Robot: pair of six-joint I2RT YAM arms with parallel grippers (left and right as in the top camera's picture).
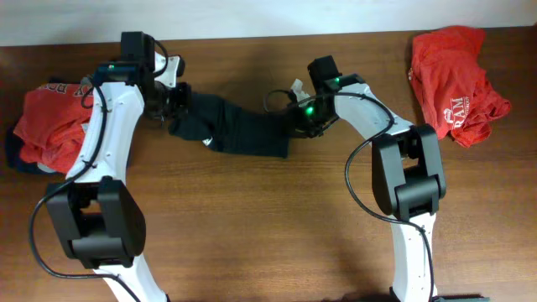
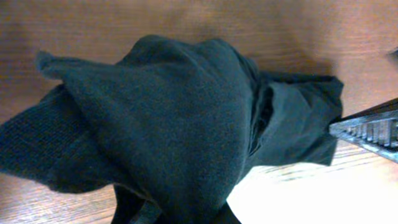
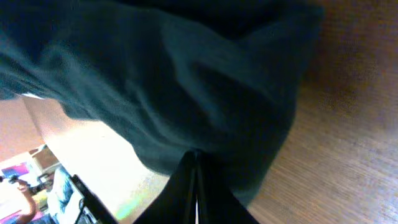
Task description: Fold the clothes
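The left jaws and right jaws are each clamped on an end of the black T-shirt (image 1: 239, 130), which sags bunched between them over the worktop (image 1: 252, 218), probably to pull it flat for folding.

1 black shirt (image 1: 239, 134), 2 red shirts (image 1: 453, 71)

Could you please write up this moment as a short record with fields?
Garment in hand: black T-shirt, bunched, stretched between both grippers
Left gripper: shut on its left end
Right gripper: shut on its right end
Far right: crumpled red T-shirt, white lettering
Far left: heap of red and navy clothes
Surface: wooden table
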